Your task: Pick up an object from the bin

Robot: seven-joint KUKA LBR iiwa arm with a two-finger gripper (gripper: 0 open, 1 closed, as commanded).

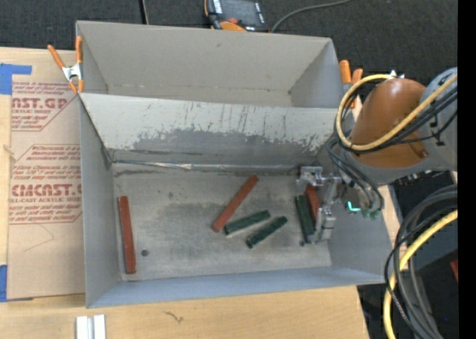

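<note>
**Gripper low at the bin's right end, beside a green stick**

The gripper (318,211) sits down near the floor of the grey metal bin (208,284), close to the right wall. Just to its left a dark green stick (303,217) lies lengthwise along that wall, touching or nearly touching the gripper. A short red-brown piece (313,199) shows right against the gripper's metal parts. Whether it is clasped there cannot be told, and neither can whether the gripper is released or clenched.

Above the gripper the arm carries its orange cover (387,118), with yellow cables (348,111) looping round it.

The rest of the floor holds a few scattered sticks, none heaped. A long red-brown stick (236,202) lies at a slant near the middle. Two more dark green sticks lie just below it, one (248,221) nearly touching its lower end and the other (266,231) beside that. Well apart from these, another red-brown stick (127,233) lies along the left wall.
</note>
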